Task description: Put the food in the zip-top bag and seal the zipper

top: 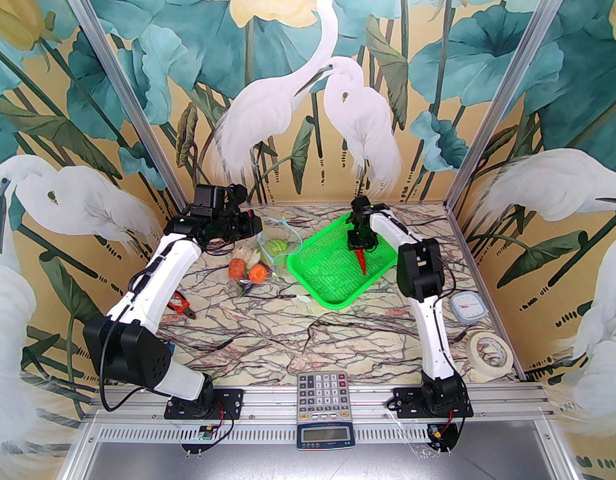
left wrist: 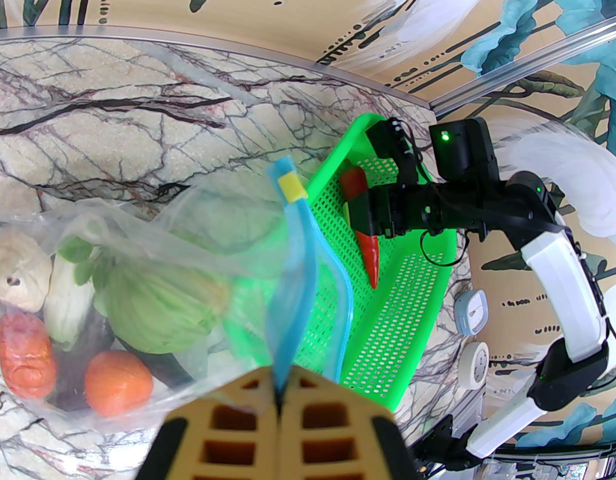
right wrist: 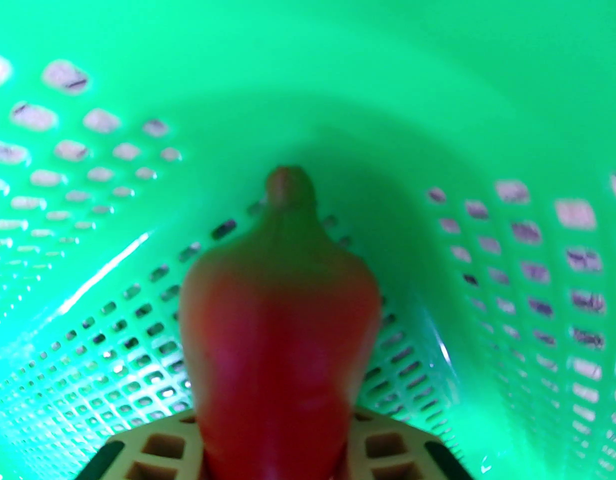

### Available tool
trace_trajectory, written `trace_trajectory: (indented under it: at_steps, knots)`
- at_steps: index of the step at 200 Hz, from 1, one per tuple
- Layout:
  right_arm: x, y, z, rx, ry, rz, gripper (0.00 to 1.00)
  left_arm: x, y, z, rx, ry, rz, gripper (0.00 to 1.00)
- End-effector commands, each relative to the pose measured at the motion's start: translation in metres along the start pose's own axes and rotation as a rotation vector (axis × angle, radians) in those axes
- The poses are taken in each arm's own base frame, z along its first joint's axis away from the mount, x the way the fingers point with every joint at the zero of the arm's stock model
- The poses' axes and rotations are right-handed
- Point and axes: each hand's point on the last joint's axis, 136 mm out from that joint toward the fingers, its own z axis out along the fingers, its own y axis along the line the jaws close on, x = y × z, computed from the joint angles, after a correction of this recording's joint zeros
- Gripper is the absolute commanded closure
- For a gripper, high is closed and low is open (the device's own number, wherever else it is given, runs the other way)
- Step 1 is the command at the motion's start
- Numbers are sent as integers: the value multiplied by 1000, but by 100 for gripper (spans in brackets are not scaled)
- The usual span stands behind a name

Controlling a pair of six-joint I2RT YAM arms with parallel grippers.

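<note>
Reaches left arm far forward, left gripper (left wrist: 279, 399) pinched tight on thin light-blue zipper strip (left wrist: 296, 268); bends right arm forward, right gripper (top: 360, 247) pointing down, clamping glossy red chili (top: 362, 263).

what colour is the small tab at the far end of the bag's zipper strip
Yellow tab on the light-blue zipper; left wrist view shows it best.

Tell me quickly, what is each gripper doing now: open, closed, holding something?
Left gripper: closed on the light-blue zipper strip of the clear plastic bag.
Right gripper: closed on the red toy chili.
</note>
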Motion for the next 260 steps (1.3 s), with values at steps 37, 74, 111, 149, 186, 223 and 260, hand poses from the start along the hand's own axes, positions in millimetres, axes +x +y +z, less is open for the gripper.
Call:
trace_trajectory:
  at_steps: [37,74,111,149,186,223,260]
  knots:
    - [-48,33,-102,-203,-336,135,82,-2,-8,-11,30,-22,18,99]
    - [-59,56,-171,-309,-530,97,82,-4,-11,-10,47,-20,24,99]
    - [-59,93,-234,-377,-681,-11,82,-10,-18,-9,79,-26,28,99]
    - [-52,134,-291,-454,-803,-97,83,-13,-21,-10,88,-27,34,98]
    - [-41,169,-335,-516,-907,-169,83,-14,-24,-6,110,-21,18,99]
    - [-33,193,-362,-580,-948,-209,83,-13,-22,-3,116,-19,8,98]
    - [-25,220,-378,-651,-973,-253,83,-13,-23,-4,122,-20,3,98]
